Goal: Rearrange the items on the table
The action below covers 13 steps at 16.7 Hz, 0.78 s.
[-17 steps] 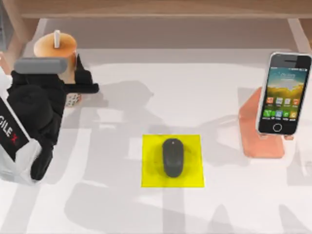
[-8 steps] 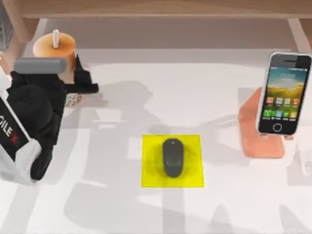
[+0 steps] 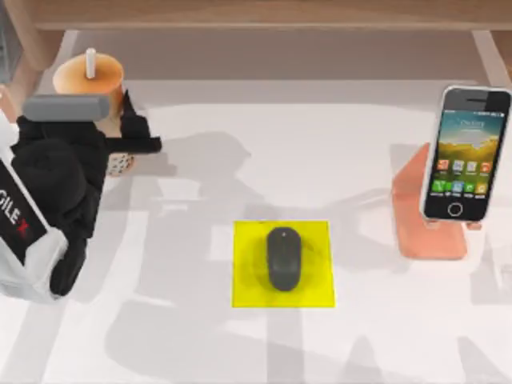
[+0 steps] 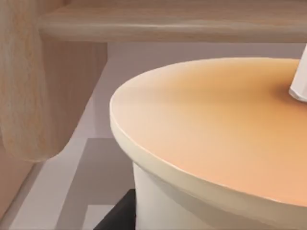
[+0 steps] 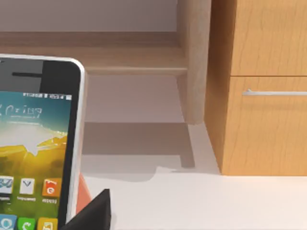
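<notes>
The orange bubble-tea cup (image 3: 88, 78) with its white straw (image 3: 90, 61) is at the far left of the table (image 3: 192, 344), leaning slightly. My left gripper (image 3: 112, 138) is shut around its body. Up close, the left wrist view shows the cup's lid (image 4: 216, 129) and a black fingertip (image 4: 120, 215) beside its wall. The black mouse (image 3: 283, 258) lies on the yellow pad (image 3: 248, 288) at the centre. The lit smartphone (image 3: 466, 152) leans on the pink stand (image 3: 420, 228) at the right. The phone (image 5: 33, 143) also appears in the right wrist view, with one black fingertip (image 5: 93, 211) near it.
A wooden shelf (image 3: 240, 12) runs along the table's far edge, and its leg (image 4: 29, 96) stands close to the cup. In the right wrist view a shelf post (image 5: 194, 57) and a drawer cabinet (image 5: 268, 96) rise behind the phone.
The cup and my left gripper have drifted slightly toward the far left, and more of the cup's base shows. Mouse, pad, phone and stand have not moved.
</notes>
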### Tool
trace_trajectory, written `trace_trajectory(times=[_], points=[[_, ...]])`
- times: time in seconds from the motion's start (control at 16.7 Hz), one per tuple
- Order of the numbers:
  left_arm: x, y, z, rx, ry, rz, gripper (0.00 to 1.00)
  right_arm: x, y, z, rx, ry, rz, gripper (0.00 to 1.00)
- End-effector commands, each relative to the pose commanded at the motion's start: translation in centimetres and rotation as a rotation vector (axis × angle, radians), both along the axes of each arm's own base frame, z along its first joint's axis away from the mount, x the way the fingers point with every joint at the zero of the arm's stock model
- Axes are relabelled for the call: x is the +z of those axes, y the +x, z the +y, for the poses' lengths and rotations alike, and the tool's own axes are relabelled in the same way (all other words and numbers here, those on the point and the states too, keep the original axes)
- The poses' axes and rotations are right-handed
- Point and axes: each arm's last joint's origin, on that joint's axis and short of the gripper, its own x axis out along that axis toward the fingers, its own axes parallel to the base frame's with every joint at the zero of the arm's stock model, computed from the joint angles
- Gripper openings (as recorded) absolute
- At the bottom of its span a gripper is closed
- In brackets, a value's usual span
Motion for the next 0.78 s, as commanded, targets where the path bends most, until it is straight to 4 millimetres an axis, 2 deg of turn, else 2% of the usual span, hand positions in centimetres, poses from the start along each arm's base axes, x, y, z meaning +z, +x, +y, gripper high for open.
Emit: trace_trajectory(times=[0.3, 0.54, 0.78], points=[[1.0, 0.0, 0.0, 0.000, 0.000, 0.000, 0.00, 0.0, 0.0, 0.0, 0.000, 0.000, 0.000, 1.00], [0.9, 0.0, 0.0, 0.000, 0.001, -0.001, 0.00, 0.0, 0.0, 0.0, 0.000, 0.000, 0.000, 1.00], [3.9, 0.8, -2.2, -0.053, -0.041, -0.098, 0.00, 0.0, 0.0, 0.0, 0.000, 0.000, 0.000, 1.00]])
